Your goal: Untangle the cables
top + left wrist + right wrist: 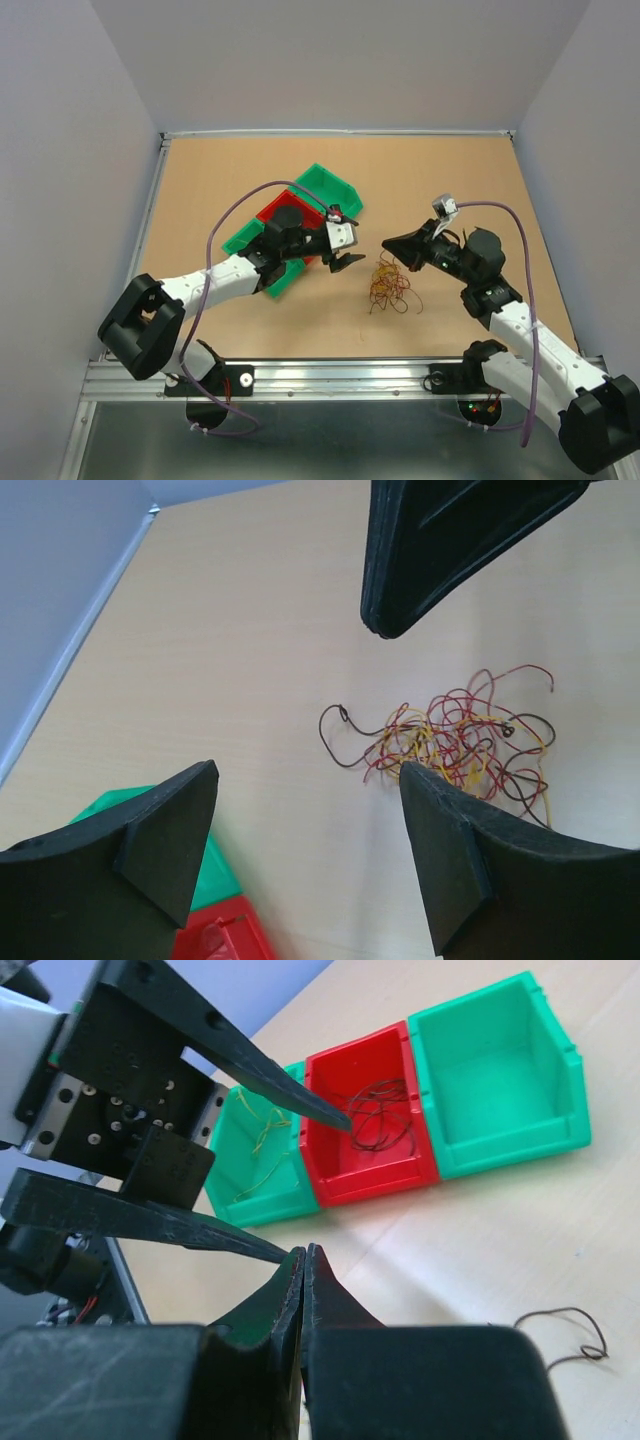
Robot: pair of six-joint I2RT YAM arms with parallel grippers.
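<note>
The cables [390,284] lie as a loose clump of red, orange, yellow and dark brown wires on the tabletop, between the two arms. In the left wrist view the cables [460,742] lie just beyond my right-hand fingertip, and one dark strand [338,738] trails off to the left. My left gripper [357,239] hovers to the left of the clump; its jaws [308,770] stand open with nothing between them. My right gripper [389,243] is shut and empty just above the clump, its tip [305,1251] close to the left gripper's fingers [200,1232].
Three bins stand in a row behind the left gripper: a green bin [500,1070], a red bin [345,1165] holding dark wires [378,1115], and a green bin [262,1200] holding a yellow wire [262,1130]. A dark loose end of the clump lies on the table.
</note>
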